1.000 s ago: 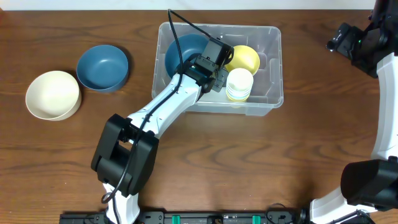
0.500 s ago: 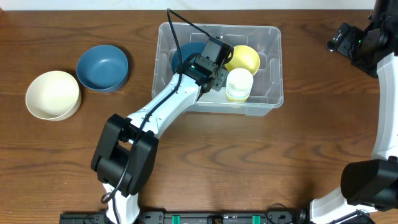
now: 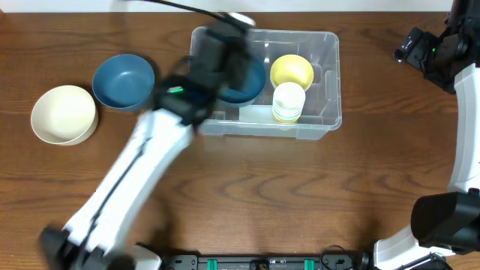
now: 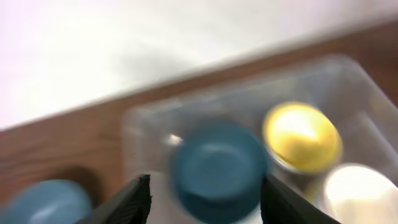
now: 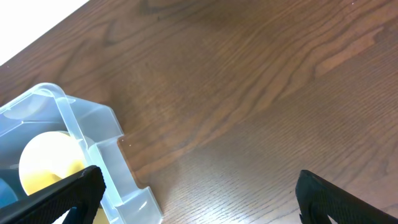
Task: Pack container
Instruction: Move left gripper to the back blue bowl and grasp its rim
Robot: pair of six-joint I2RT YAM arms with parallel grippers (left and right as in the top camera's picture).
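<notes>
Showed left pincer [image 4: 205, 186] released, empty, over left end of the container [image 3: 325, 75], long axis left-right, far-centre on worktop [image 3: 300, 187]; 2 unpacked bowls, blue bowl [image 3: 124, 81] and cream bowl [image 3: 64, 114], leftward, far from released right pincer [image 5: 199, 186].

It looked like a robotics lab: a left arm [image 3: 131, 180] and right arm [image 3: 469, 142] stood at the wooden table's [image 3: 300, 195] near edge, a white wall [image 4: 124, 43] beyond the far edge.

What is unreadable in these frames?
Overhead: left gripper smeared by motion blur, fingers indistinct.
Overhead: blue bowl in the container partly hidden by that arm.
Left wrist: whole view blurred; cups cut off by the edge.
</notes>
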